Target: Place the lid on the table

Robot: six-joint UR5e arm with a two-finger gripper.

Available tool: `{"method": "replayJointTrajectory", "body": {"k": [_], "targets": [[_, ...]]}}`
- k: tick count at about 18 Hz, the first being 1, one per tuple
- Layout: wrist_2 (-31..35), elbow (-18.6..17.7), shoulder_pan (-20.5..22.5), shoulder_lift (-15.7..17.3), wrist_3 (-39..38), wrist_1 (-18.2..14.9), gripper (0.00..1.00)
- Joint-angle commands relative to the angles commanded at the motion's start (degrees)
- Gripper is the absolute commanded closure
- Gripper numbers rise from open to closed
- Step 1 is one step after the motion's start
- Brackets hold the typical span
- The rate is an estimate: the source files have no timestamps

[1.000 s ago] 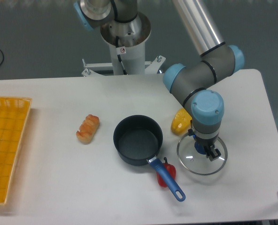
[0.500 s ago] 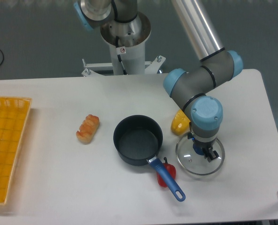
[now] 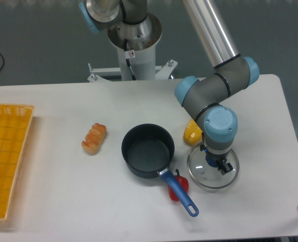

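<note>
The lid [image 3: 199,175] is a round clear glass disc with a thin metal rim and a blue centre knob. It sits just above or on the white table [image 3: 63,201], right of the dark saucepan [image 3: 148,149]. My gripper [image 3: 215,164] points straight down over the lid's centre and is shut on the blue knob. The arm's wrist hides much of the knob. Whether the lid touches the table I cannot tell.
The saucepan's blue handle [image 3: 179,192] points toward the front, over a red item [image 3: 181,182]. A yellow item [image 3: 192,131] lies behind the lid, a bread roll [image 3: 94,138] left of the pan, a yellow mesh tray [image 3: 5,159] at the far left.
The gripper and the lid have shifted slightly left, toward the saucepan, and seem a little lower. Nothing else has moved.
</note>
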Motion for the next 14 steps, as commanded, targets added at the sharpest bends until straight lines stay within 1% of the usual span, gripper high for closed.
{"method": "replayJointTrajectory", "body": {"k": [14], "targets": [[0.0,-0.44,-0.18,-0.44,0.0,0.0,0.36]]}}
